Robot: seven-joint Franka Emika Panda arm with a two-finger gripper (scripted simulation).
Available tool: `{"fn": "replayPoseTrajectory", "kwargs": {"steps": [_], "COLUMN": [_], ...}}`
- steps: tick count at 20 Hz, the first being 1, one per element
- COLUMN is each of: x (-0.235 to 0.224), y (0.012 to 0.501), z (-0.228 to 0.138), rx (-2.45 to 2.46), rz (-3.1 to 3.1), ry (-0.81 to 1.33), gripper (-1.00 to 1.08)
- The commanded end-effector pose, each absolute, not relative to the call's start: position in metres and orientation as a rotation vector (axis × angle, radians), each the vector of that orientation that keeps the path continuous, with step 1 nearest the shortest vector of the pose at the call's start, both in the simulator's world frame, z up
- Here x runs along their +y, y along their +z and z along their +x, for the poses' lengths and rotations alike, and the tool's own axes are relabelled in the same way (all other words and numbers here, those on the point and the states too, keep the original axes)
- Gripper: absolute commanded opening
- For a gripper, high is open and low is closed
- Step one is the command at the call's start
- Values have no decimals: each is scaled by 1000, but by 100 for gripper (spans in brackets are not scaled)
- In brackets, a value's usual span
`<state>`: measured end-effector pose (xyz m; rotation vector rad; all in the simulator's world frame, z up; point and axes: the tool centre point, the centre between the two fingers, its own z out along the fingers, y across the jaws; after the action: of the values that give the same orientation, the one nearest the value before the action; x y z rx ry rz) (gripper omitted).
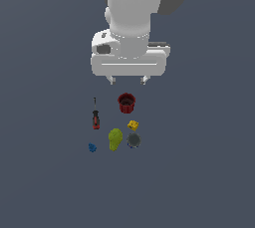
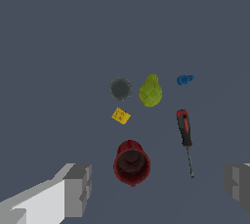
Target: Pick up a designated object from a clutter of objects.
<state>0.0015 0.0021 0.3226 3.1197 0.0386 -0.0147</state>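
Arm poised above clutter, gripper (image 1: 128, 80) spread wide and holding nothing.

Wrist pointed straight down; 2 short fingertips (image 1: 112, 79) level, hanging clear of every item, with the red cup (image 1: 126, 102) nearest below them. In the wrist view, fingers (image 2: 78, 189) at both frame sides, with the cup and the screwdriver (image 2: 185, 137) in between. Screwdriver (image 1: 95, 115) flat on the grey floor (image 1: 45, 172) at the exterior view's left of the cup, shaft tip toward the arm, red-and-black handle toward the blue piece (image 1: 92, 147). Open floor on its outer side; pear-like lump (image 1: 115, 139) near the handle end, apart. Yellow block (image 1: 133, 125) and grey-blue round piece (image 1: 133, 140) beyond the lump, well apart from the screwdriver.
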Motion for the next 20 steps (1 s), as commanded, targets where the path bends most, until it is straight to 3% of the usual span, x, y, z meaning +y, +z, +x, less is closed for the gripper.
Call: {"fn": "replayPoseTrajectory", "kwargs": {"steps": [1, 11, 20], "x": [2, 0, -10], "y": [323, 342, 325], "z": [1, 6, 8], "rx": [39, 48, 68], "rz": [3120, 3141, 3144], "ry": [-15, 34, 30], "gripper": [100, 100, 100]}}
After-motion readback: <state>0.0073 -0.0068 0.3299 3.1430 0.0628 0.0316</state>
